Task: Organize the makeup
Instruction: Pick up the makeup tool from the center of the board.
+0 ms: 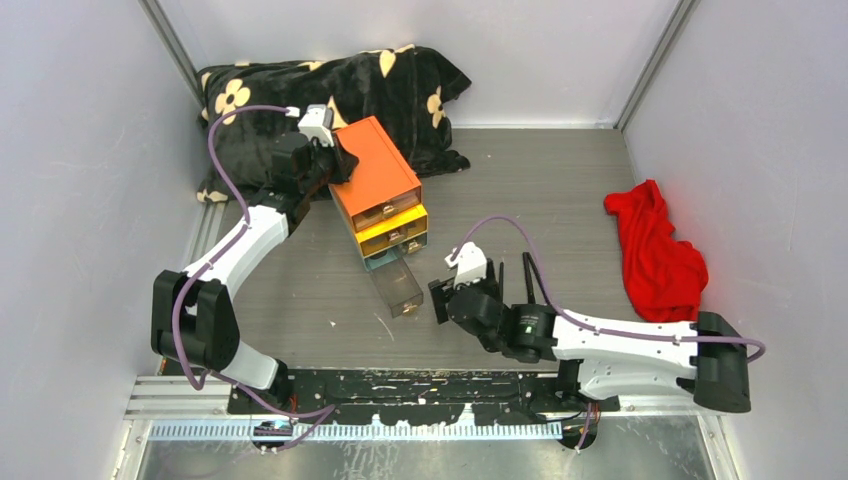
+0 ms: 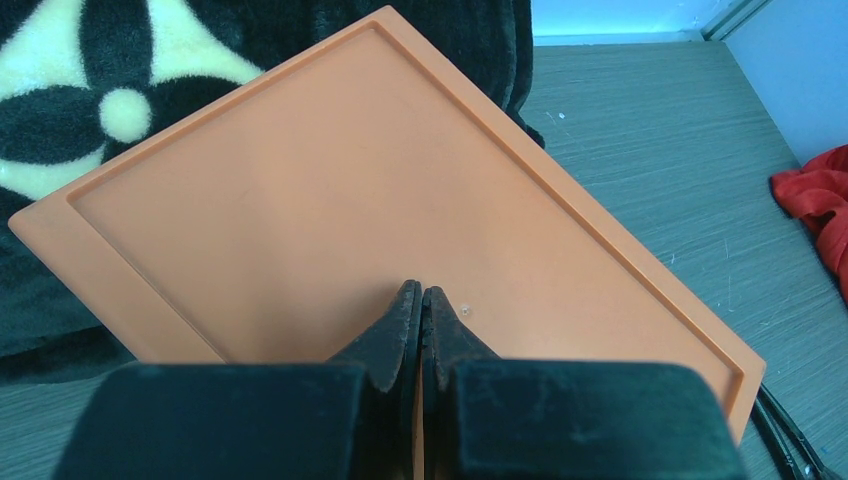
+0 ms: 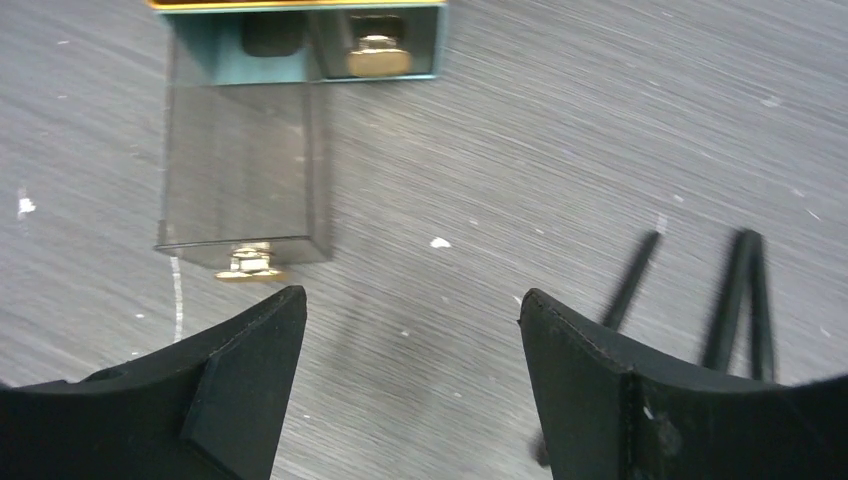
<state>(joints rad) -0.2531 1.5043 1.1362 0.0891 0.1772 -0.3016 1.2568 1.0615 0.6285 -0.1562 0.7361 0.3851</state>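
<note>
Middle of the tabletop point(image 1: 560, 190): I have the orange-topped drawer box point(image 1: 378, 185) standing here. One clear drawer point(image 1: 397, 284) of its bottom tier is drawn out toward the near edge, and through its walls I see nothing inside.
Left gripper: the left gripper point(image 2: 421, 298) has its fingers pressed together with nothing between them. The tips are down on the orange lid near one edge, and I judge it is steadying the box.
Right gripper: the right gripper point(image 3: 410, 315) has its fingers spread wide and grips nothing. It hovers low over bare tabletop just to the right of the drawn-out drawer.
Makeup: the slim black brushes point(image 1: 528, 272) lie on the tabletop just right of the right gripper, apart from the drawer.
Progress: early, by my reading. A drawer is ready, but I see no item stored, so the brushes are left to pick up and put away.
Hidden: I find no palette or tubes in any view. The amber drawer fronts are too hazy to see what they hold. My right wrist view blurs the brushes and cuts them off behind a finger, so I cannot count them. The black flowered cushion point(image 1: 330, 90) at the far-left corner and the red cloth point(image 1: 655, 250) by the right edge may cover more.
</note>
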